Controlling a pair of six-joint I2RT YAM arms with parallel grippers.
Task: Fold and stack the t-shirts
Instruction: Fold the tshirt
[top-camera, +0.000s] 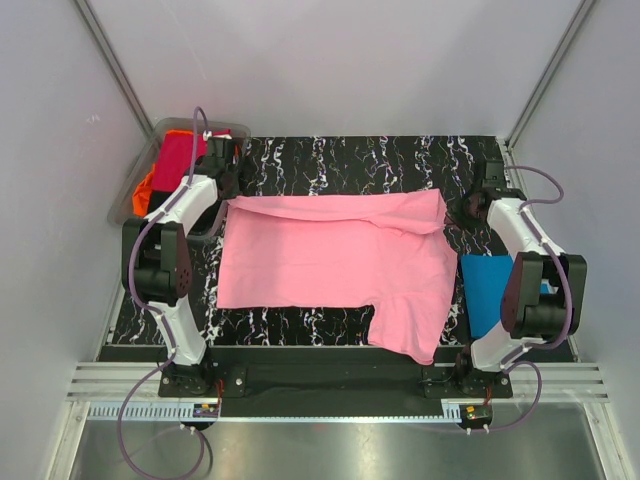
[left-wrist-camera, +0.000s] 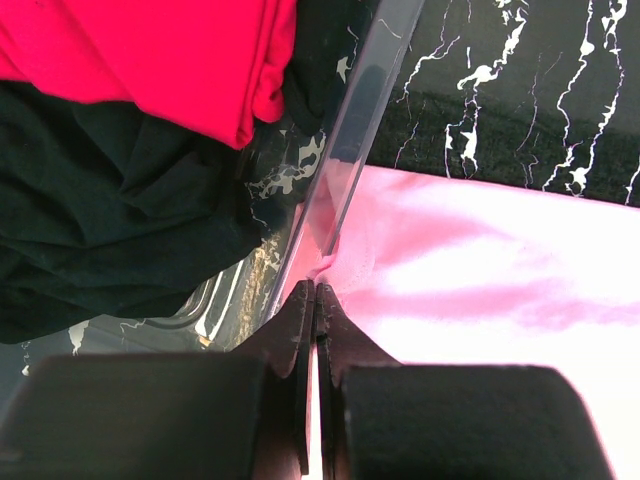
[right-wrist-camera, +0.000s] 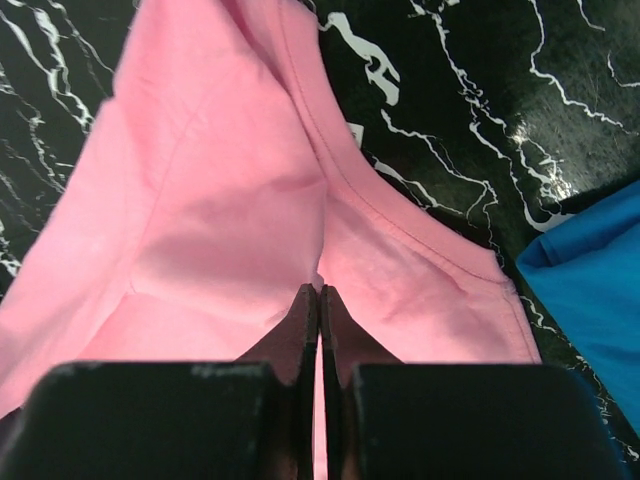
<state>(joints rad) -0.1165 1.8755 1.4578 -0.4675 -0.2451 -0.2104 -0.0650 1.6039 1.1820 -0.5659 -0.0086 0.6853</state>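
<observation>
The light pink t-shirt (top-camera: 330, 260) lies spread across the black marbled table, folded over along its far edge. My left gripper (top-camera: 228, 192) is shut on its far left corner (left-wrist-camera: 322, 268), next to the bin. My right gripper (top-camera: 468, 205) is shut on its far right corner (right-wrist-camera: 325, 283). The bright blue t-shirt (top-camera: 492, 292) lies folded at the right, under my right arm; its edge shows in the right wrist view (right-wrist-camera: 590, 280). The crimson t-shirt (left-wrist-camera: 150, 55) and black t-shirt (left-wrist-camera: 110, 210) lie in the bin, with the orange one (top-camera: 145, 190) beside them.
A clear plastic bin (top-camera: 135, 195) stands at the far left corner; its wall (left-wrist-camera: 345, 150) is right beside my left fingers. Grey walls close in the table (top-camera: 330, 160) on three sides.
</observation>
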